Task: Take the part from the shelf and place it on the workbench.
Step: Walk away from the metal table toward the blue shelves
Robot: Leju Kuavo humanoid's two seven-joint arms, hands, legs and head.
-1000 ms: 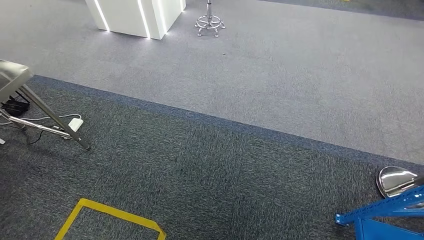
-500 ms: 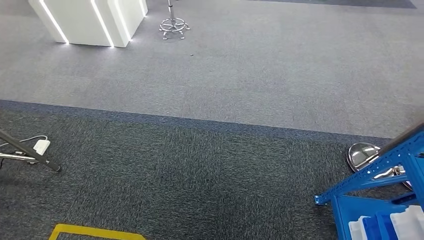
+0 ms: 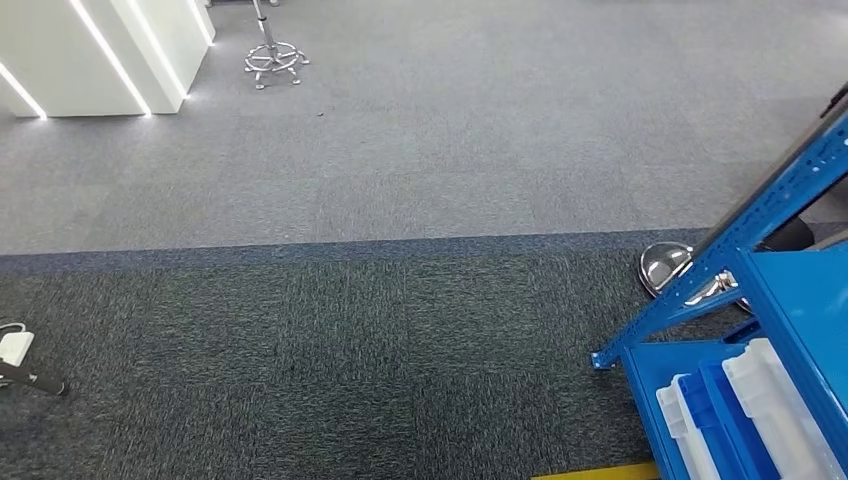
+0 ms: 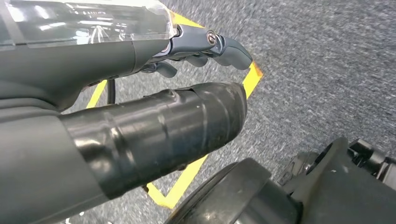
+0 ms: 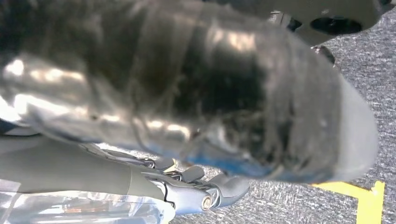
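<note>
Head view: you are looking down at carpet, pale grey across the upper half of the frame and dark grey (image 3: pixel 300 370) across the lower half, the two meeting at a bluish seam. The blue shelf (image 3: pixel 790 290) enters at the right edge, one slanted post running from the upper right down to a foot at lower right. On its lower level, in the bottom right corner, lie plastic bins: a white bin (image 3: pixel 785 410) beside a blue bin (image 3: pixel 722 425), touching side by side. You cannot tell from here which item is the part to fetch, nor whether it lies in these bins. A shiny chrome base (image 3: pixel 665 265) sits on the floor just behind the post. A white counter (image 3: pixel 90 50) with lit strips fills the upper left, with a chrome stool foot (image 3: pixel 272 60) near it. A white plug block (image 3: pixel 14 347) lies at the left edge.

Left wrist view: your left hand (image 4: pixel 201 46) hangs over carpet and yellow floor tape (image 4: pixel 187 179), fingers gently curled, holding nothing.

Right wrist view: your right hand (image 5: pixel 196 186) likewise holds nothing, fingers loosely bent; more yellow tape (image 5: pixel 366 200) shows in the lower right corner.
</note>
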